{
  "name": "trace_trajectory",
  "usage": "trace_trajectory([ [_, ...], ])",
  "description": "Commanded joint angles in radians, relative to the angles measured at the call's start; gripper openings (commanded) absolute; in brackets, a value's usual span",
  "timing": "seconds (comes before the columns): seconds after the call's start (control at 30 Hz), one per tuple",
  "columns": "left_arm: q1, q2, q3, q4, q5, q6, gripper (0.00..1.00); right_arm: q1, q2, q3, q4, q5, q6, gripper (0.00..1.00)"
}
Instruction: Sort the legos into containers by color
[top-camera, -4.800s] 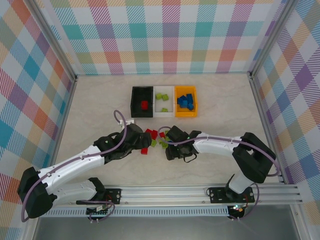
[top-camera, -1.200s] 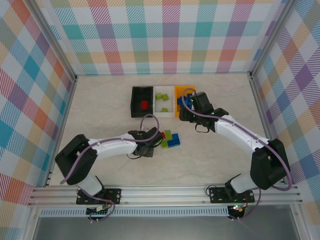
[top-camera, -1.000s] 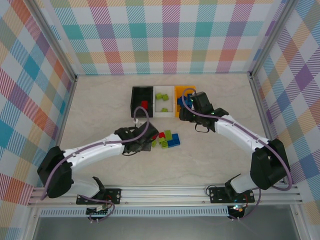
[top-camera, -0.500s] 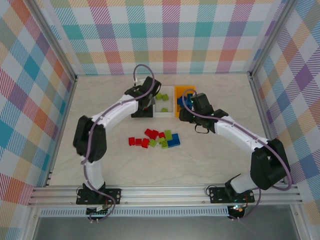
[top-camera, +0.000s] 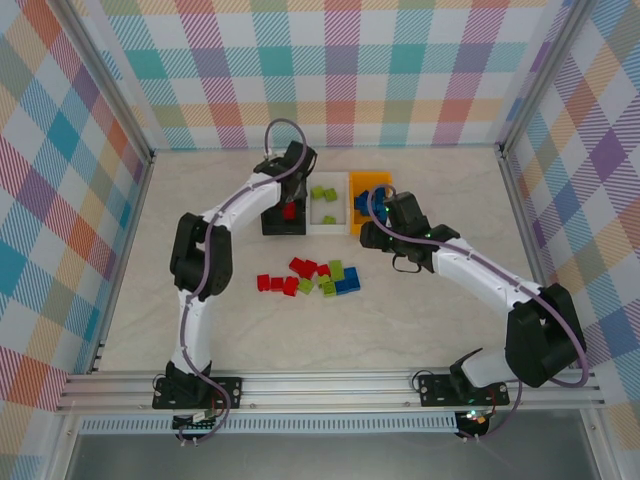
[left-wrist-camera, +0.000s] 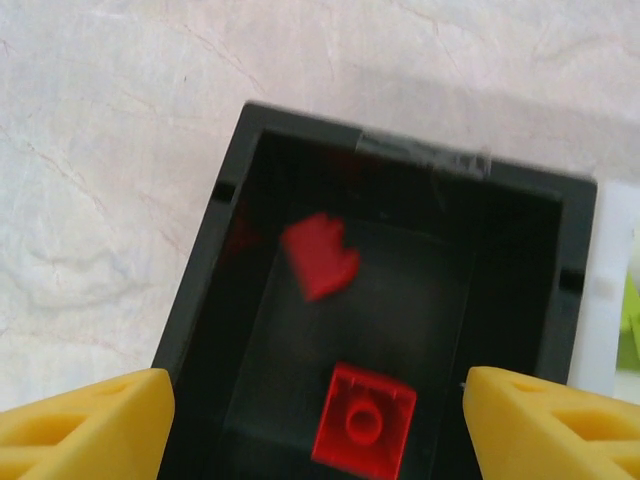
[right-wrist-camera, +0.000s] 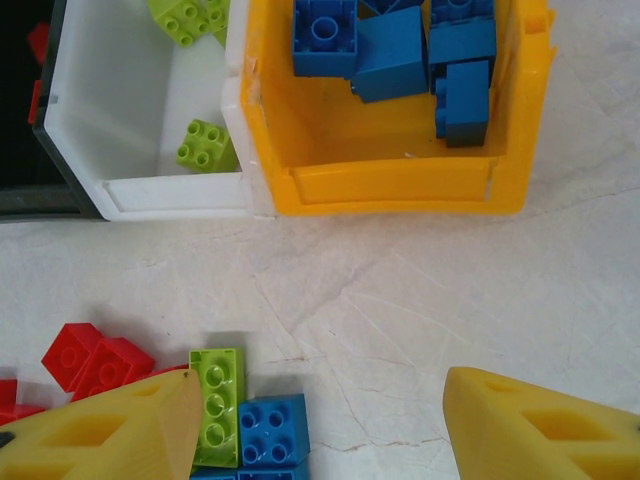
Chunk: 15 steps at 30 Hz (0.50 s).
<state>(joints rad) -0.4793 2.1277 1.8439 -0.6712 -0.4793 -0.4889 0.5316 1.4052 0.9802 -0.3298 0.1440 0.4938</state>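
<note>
Since one red lego (left-wrist-camera: 320, 257) shows blurred above the floor of the black bin (left-wrist-camera: 205, 300), by judgement in mid-drop over a second red lego (left-wrist-camera: 363, 428) lying flat, the left jaws stand released and empty, spread to either side of that bin. Sound practice is to rise straight clear of the rim before swinging to the loose legos (top-camera: 308, 276) on the bench (top-camera: 380, 340), taking red ones from the pile's left. Right jaws, likewise released and empty, hang near the orange-yellow bin (right-wrist-camera: 390, 185), so the blue lego (right-wrist-camera: 268, 432) and green lego (right-wrist-camera: 217, 405) below them suit that arm, which should keep the arms apart.
</note>
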Motion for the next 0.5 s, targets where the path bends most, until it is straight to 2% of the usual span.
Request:
trace_trajectory([
  [0.0,-0.043,-0.209,-0.125,0.033,0.038,-0.040,0.82,0.008,-0.037,-0.007,0.008,-0.015,0.012,0.65],
  [0.1,-0.085,-0.392,-0.361,0.094,0.070,-0.118,0.89,0.008,-0.052,-0.016,0.008,-0.006,0.015,0.65],
  [0.27,-0.122,-0.643,-0.726,0.149,0.136,-0.245,0.91,0.008,-0.060,-0.037,0.016,-0.001,0.015,0.65],
  [0.47,-0.113,-0.791,-0.994,0.140,0.203,-0.265,0.93,0.010,-0.047,-0.051,0.038,-0.019,0.023,0.65],
])
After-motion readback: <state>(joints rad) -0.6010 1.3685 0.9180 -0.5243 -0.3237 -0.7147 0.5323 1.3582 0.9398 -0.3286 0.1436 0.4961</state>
